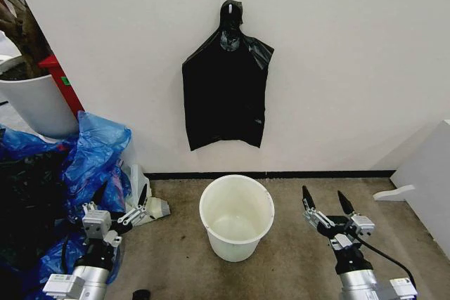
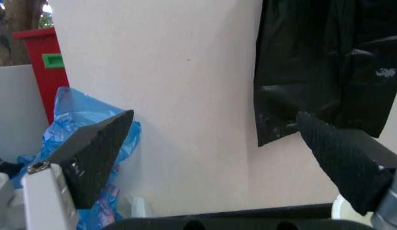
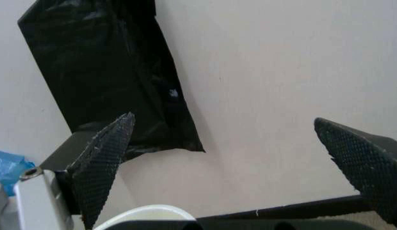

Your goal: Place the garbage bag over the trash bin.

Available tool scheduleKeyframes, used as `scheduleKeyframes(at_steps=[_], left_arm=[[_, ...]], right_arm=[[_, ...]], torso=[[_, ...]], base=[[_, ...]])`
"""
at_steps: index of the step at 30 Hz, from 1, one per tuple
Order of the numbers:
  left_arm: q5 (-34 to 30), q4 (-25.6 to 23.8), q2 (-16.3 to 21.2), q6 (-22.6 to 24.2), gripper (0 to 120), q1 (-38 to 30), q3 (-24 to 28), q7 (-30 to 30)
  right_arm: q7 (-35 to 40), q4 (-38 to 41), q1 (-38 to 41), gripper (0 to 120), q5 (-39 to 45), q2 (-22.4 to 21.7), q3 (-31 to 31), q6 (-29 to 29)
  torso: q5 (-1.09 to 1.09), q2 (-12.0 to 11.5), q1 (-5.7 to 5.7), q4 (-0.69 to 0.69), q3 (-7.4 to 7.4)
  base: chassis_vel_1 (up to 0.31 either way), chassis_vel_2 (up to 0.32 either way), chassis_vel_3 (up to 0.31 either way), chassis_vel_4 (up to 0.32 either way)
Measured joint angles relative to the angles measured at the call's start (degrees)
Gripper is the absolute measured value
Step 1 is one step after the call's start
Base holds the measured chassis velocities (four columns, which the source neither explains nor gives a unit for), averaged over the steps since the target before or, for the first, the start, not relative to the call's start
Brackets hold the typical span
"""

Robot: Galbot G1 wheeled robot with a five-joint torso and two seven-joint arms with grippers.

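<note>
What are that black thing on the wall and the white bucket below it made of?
The bag looks like thin plastic film: creased, faintly glossy, hanging limp from a wall hook. The bin looks like smooth, cream-white moulded plastic with a rolled rim, though the look alone can't confirm it.

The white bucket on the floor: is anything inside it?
The trash bin looks empty: only its bare cream bottom and walls show. Its near wall hides a strip of the inside.
</note>
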Motion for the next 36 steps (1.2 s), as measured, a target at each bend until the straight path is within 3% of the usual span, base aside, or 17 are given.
scheduleKeyframes(at_steps=[36], left_arm=[[-0.81,-0.43,0.02,-0.57,100,0.24,-0.16,0.45]], right_arm=[[-0.82,-0.20,-0.60,100,-0.06,0.00,0.17,-0.42]], torso=[[0.00,0.00,0.00,0.00,0.00]], base=[[0.000,0.000,0.000,0.000]])
